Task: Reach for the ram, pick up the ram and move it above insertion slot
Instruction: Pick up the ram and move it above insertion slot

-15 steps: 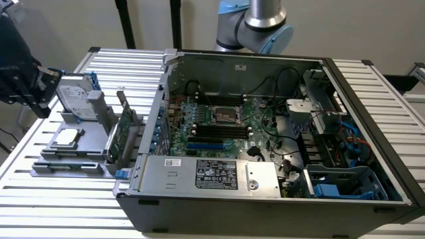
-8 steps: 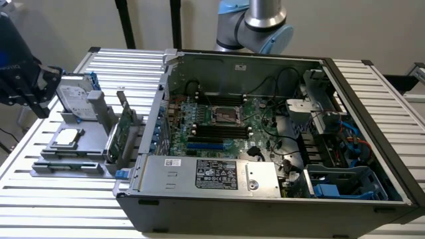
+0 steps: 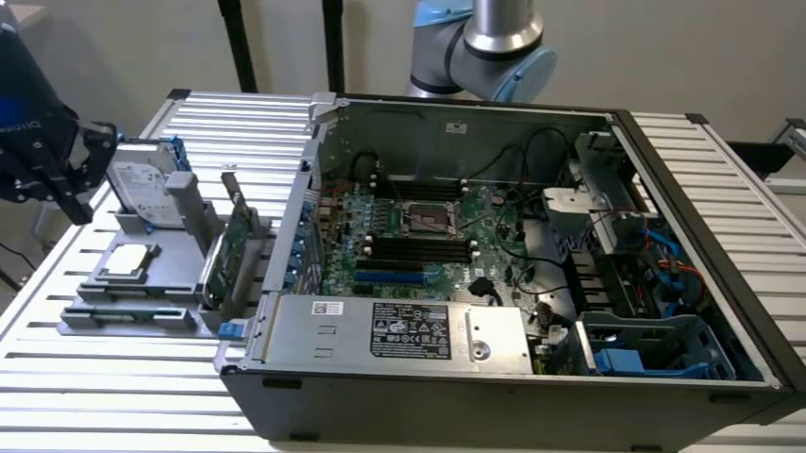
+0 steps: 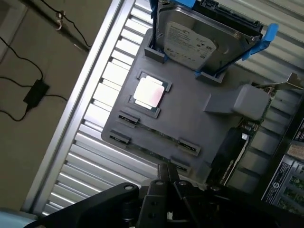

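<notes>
Claw (image 4: 167, 171): clenched, fingers together, empty, hanging above the grey holder tray (image 3: 170, 257) at the exterior view's left, clear of the ram (image 4: 159, 135). Ram: seated on edge in a slot along the tray's near side, on the bench (image 3: 101, 396). Its long axis runs across the exterior view, left to right, thin top edge upward. Assessment: light, stiff, brittle board; best taken across both flat faces at mid-length, sparing the contacts.
</notes>
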`<state>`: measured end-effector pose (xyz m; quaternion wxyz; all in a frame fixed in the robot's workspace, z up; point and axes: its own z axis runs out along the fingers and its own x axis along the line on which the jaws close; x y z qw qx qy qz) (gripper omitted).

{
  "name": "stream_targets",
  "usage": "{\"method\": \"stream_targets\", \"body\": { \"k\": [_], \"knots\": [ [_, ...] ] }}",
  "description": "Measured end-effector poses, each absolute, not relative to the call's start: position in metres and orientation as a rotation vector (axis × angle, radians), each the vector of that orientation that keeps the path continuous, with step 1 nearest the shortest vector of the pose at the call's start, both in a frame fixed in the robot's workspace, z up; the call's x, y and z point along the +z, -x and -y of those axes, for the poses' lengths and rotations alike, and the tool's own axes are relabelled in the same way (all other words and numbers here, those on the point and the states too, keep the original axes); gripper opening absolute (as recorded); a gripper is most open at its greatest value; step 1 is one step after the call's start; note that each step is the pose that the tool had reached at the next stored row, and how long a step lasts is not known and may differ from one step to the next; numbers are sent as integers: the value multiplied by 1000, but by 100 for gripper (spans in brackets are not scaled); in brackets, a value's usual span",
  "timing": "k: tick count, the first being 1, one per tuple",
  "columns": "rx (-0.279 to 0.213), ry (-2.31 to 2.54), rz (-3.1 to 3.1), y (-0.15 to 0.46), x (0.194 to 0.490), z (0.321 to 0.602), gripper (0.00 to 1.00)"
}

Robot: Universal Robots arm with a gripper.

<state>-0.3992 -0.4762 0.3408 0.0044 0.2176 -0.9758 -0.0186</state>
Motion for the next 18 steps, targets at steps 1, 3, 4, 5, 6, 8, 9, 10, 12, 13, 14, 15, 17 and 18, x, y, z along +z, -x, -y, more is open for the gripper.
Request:
{"method": "stream_targets", "body": {
  "k": [1, 3, 4, 5, 6, 8, 9, 10, 12, 13, 14, 15, 17, 18],
  "knots": [
    [-58, -711, 3050, 399, 341, 476, 11],
    [-58, -766, 3036, 399, 341, 476, 11],
    [-58, -793, 3029, 399, 341, 476, 11],
    [-57, -820, 3021, 399, 341, 476, 11],
    [-57, -847, 3013, 399, 341, 476, 11],
    [-57, -901, 2997, 399, 341, 476, 11],
    [-57, -928, 2988, 399, 341, 476, 11],
    [-57, -957, 2979, 399, 341, 476, 11],
    [-56, -1011, 2961, 399, 341, 476, 11],
    [-56, -1038, 2951, 399, 341, 476, 11],
    [-56, -1065, 2941, 399, 341, 476, 11],
    [-56, -1091, 2931, 399, 341, 476, 11],
    [-55, -1145, 2910, 399, 341, 476, 11],
    [-55, -1170, 2899, 399, 341, 476, 11]
  ]
}}
